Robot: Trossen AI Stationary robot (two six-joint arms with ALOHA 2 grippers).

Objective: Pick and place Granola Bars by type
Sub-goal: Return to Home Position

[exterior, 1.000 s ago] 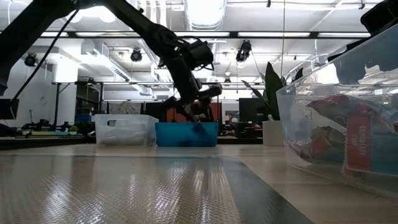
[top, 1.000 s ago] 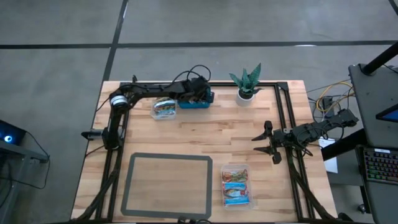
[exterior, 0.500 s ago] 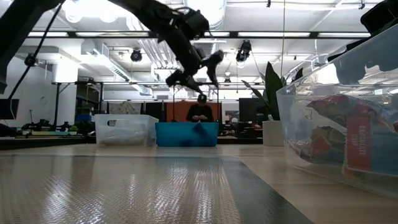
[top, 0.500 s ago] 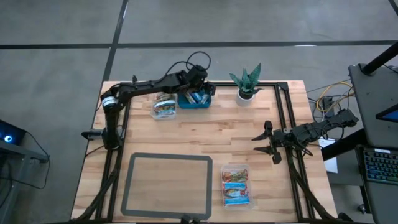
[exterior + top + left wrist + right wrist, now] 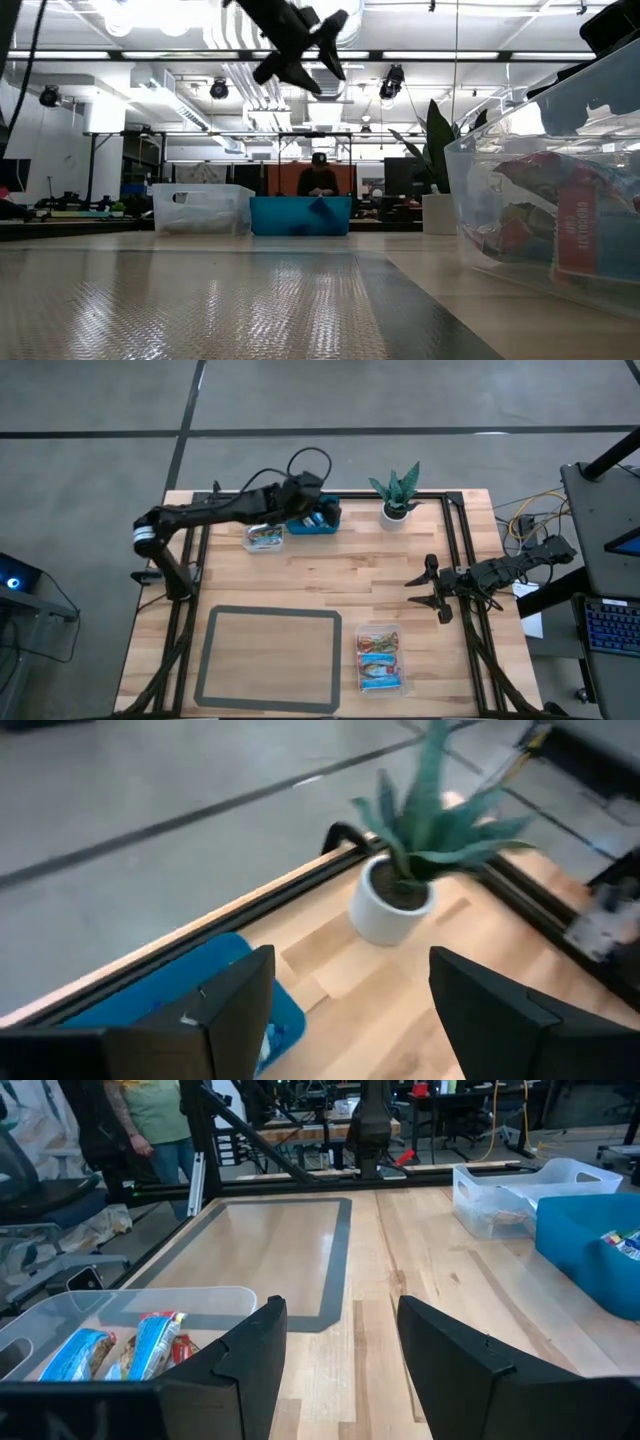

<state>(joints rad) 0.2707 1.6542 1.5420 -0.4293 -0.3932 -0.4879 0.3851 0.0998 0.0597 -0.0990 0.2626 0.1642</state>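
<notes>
- Granola bars (image 5: 379, 659) all sit in containers: mixed ones in the near tub (image 5: 520, 160), more in the far tub (image 5: 200, 210), blue ones in the bin (image 5: 300, 215). I see none loose on the table (image 5: 330, 575).
- Left gripper (image 5: 352, 970) hangs high above the bin, fingers spread wide and empty. The plant (image 5: 400, 880) stands just ahead of it.
- Right gripper (image 5: 340, 1320) waits at the table's right edge, fingers also wide, nothing between them.
- Sorting looks finished; what remains is likely the left arm's trip home.
- Risks on that trip, as I judge them:
  - If the arm drops while folding back, its forearm crosses the far tub and could clip the rim, shoving or tipping it.
  - A swing toward the plant could knock the pot over.
  - The cable (image 5: 300, 460) looped over the wrist could catch on the table frame or the plant's leaves.
  - A low finger could hook the bin wall and drag it.
</notes>
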